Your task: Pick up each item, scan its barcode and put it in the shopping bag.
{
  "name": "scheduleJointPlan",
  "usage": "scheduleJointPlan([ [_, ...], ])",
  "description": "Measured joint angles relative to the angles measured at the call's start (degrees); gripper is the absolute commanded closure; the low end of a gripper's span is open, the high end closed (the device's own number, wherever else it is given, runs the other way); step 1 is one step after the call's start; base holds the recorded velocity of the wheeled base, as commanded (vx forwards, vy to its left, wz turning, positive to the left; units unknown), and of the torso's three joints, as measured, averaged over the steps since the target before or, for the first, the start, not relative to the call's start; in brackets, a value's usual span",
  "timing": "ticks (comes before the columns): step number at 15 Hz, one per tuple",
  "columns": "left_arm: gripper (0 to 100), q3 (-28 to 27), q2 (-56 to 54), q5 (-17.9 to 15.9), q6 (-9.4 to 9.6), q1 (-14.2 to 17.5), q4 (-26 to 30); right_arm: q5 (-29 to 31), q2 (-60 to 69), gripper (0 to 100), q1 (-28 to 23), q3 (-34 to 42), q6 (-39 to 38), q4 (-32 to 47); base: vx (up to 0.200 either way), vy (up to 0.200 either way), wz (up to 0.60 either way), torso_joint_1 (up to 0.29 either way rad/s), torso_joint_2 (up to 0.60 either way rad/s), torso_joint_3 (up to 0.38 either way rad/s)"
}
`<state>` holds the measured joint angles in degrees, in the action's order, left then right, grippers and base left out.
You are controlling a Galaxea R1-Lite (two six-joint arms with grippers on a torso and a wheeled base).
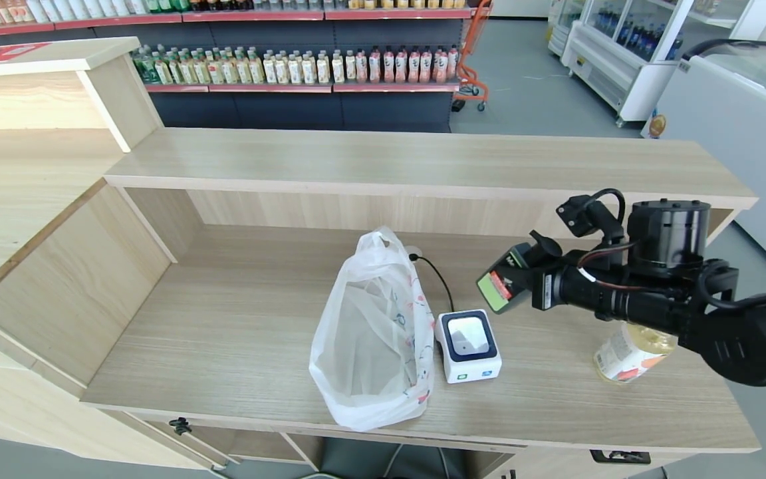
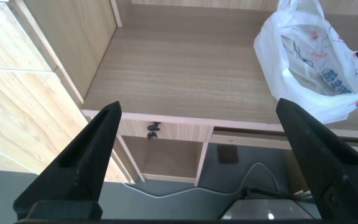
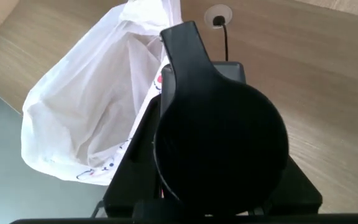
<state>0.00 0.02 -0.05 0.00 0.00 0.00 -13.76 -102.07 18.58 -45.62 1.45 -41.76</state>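
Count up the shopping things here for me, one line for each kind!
Shopping bag: 1
Scanner: 1
Bottle: 1
Held item: 1
Total: 4

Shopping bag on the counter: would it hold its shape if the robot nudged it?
The shopping bag looks thin and see-through, so probably floppy and light; a nudge would crumple or slide it. The scanner beside it may prop it. Dropping in the item held by the right gripper might fold its mouth.
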Motion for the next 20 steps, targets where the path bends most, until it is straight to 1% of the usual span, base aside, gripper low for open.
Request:
scheduleJointPlan([
  [3,0,0.0,0.0,0.0,0.00,0.0,0.0,1.4,3.5,100,0.0,3.3,1.1,-0.1,0.000,0.000,0.00,0.000,0.00,0.000],
  [6,0,0.0,0.0,0.0,0.00,0.0,0.0,1.3,4.7,100,0.0,4.2,1.1,-0.2,0.000,0.000,0.00,0.000,0.00,0.000],
  [10,0,0.0,0.0,0.0,0.13,0.0,0.0,1.0,2.8,100,0.5,2.8,-0.2,-0.2,0.000,0.200,0.00,-0.005,0.00,0.005],
  [12,0,0.0,0.0,0.0,0.27,0.0,0.0,1.2,0.7,100,1.8,0.6,-2.5,-0.2,0.000,0.200,0.00,0.022,0.02,-0.007],
  [15,0,0.0,0.0,0.0,0.46,0.0,-0.1,1.1,-2.5,100,5.3,-2.7,-3.9,-0.3,0.000,0.000,0.00,0.000,0.00,0.000],
  [18,0,0.0,0.0,0.0,0.29,0.0,0.0,2.2,-5.6,100,8.3,-2.1,-2.5,-0.4,0.000,0.000,0.00,0.000,0.00,0.000],
  [20,0,0.0,0.0,-0.1,0.27,0.0,0.0,3.6,-8.1,100,9.3,-0.9,2.0,-1.9,0.000,0.000,0.00,0.000,0.00,0.000],
])
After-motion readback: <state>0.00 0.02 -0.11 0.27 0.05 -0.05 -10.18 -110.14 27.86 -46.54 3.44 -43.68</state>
